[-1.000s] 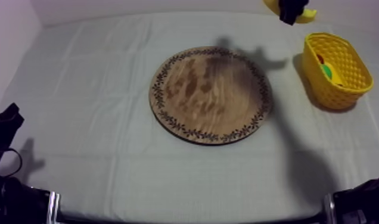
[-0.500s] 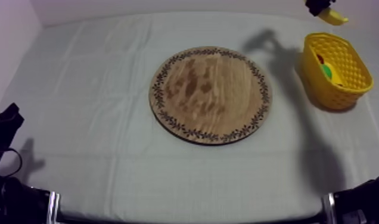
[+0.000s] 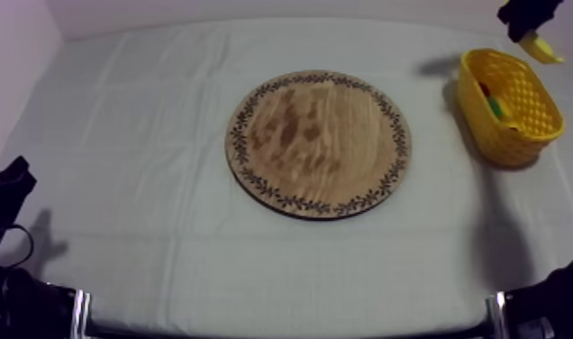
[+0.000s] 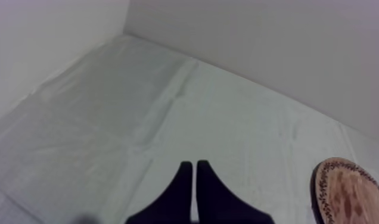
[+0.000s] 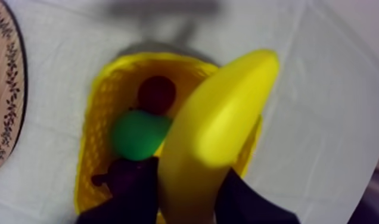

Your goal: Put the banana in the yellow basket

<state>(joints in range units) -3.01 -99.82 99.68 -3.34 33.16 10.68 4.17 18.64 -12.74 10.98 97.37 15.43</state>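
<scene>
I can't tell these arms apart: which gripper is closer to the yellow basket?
Right. The right gripper holds the banana above the yellow basket; the left gripper sits far to the left of the wooden board.

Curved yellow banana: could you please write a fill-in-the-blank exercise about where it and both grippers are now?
The right gripper holds the curved yellow banana over the yellow plastic ____.
The left gripper rests with its fingers together, holding ____.
The round wooden board with the patterned rim carries ____ fruit.
Missing words: basket, nothing, no.
</scene>
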